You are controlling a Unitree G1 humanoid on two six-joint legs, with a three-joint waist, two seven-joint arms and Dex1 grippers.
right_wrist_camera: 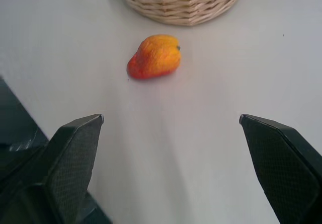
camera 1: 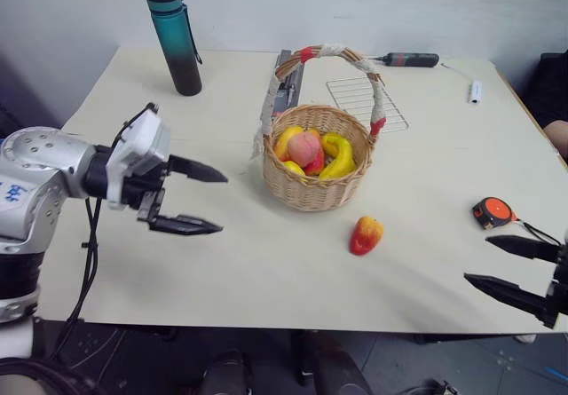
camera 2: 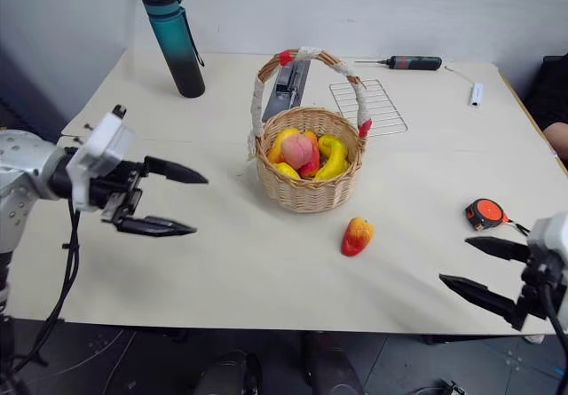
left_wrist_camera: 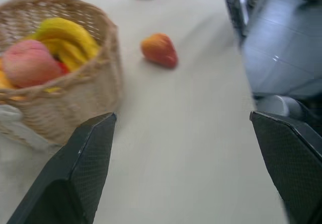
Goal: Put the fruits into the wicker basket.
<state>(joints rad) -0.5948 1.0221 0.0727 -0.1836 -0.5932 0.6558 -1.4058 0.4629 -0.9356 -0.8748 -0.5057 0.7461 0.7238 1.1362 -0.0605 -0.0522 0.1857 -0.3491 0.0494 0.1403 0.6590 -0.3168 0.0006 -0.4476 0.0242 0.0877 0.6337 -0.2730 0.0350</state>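
Mango (camera 1: 366, 234) on the table (camera 1: 222, 262), lying just in front of the wicker basket (camera 1: 312, 191) and apart from it, so one fruit is not yet home. Peach (camera 1: 304, 149) sits beside the bananas (camera 1: 338, 155) inside the basket, settled. Left gripper (camera 1: 206, 201) hangs to the basket's left, fingers spread wide, holding nothing. Right gripper (camera 1: 512, 271) moves at the table's near right edge beside the tape measure (camera 1: 493, 211), wide open and empty too, pointed at the mango, looking the likelier one to fetch it.
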